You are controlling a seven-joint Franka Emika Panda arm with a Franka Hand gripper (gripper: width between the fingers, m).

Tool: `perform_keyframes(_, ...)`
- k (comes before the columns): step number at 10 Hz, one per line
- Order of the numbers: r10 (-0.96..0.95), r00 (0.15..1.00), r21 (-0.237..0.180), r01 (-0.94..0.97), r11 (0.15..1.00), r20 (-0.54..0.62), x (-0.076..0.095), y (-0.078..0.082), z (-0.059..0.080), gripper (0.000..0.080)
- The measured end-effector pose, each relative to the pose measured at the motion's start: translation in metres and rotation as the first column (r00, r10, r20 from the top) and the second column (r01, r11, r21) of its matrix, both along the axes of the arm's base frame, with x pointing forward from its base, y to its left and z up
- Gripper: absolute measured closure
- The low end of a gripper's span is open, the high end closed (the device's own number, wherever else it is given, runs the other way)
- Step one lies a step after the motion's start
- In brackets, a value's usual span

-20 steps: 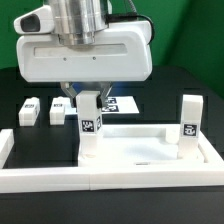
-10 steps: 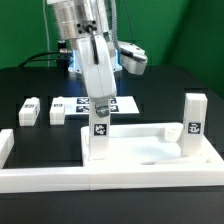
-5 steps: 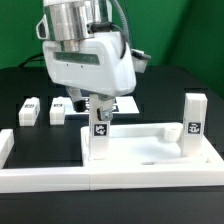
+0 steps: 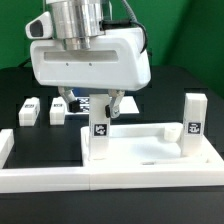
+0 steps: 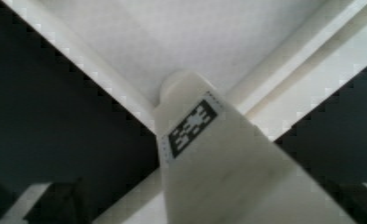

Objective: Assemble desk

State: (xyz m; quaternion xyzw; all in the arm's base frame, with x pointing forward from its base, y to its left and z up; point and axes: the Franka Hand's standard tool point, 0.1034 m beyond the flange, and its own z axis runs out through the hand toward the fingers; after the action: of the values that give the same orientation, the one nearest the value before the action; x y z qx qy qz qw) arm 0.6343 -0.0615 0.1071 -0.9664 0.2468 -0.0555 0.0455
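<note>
The white rimmed tabletop lies flat with two legs standing on it: one at the exterior view's left, one at its right. My gripper hangs over the left leg, with a finger on either side of its top. The jaws look open, a little apart from the leg. In the wrist view my gripper straddles that tagged leg, which runs down to the tabletop; a dark finger shows on either side of it. Two loose legs lie on the table at the exterior view's left.
Long white border rails run along the front and up the exterior view's left side. The marker board lies behind my gripper. The table surface is black.
My gripper has turned about a quarter turn around the left leg, from narrow side back to wide side facing the camera. The leg's tag has stayed in place since a second ago.
</note>
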Motion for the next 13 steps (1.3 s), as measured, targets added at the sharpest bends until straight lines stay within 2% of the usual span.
perform_keyframes(1,0.139,0.99,-0.031,-0.139,0.99,0.015,0.002,0.007,0.0,0.015)
perform_keyframes(2,0.202,0.979,-0.038,-0.202,0.979,0.019,0.002,0.012,0.0,0.015)
perform_keyframes(3,0.253,0.967,-0.048,-0.251,0.967,0.021,0.002,0.01,-0.001,0.015)
perform_keyframes(4,0.214,0.977,-0.041,-0.213,0.976,0.019,0.002,0.01,-0.001,0.015)
perform_keyframes(6,0.213,0.977,-0.041,-0.212,0.976,0.019,0.001,0.01,-0.002,0.0416)
perform_keyframes(7,0.115,0.993,-0.027,-0.115,0.993,0.016,0.001,0.009,-0.002,0.0416)
perform_keyframes(8,0.037,0.999,-0.018,-0.037,0.999,0.012,0.001,0.007,-0.002,0.0502)
perform_keyframes(10,-0.141,0.99,0.003,0.141,0.99,0.002,0.002,0.002,-0.004,0.0504)
perform_keyframes(11,-0.245,0.97,0.017,0.245,0.969,-0.005,0.002,0.0,-0.004,0.0505)
perform_keyframes(13,-0.535,0.843,0.069,0.538,0.84,-0.06,0.001,0.002,-0.004,0.0505)
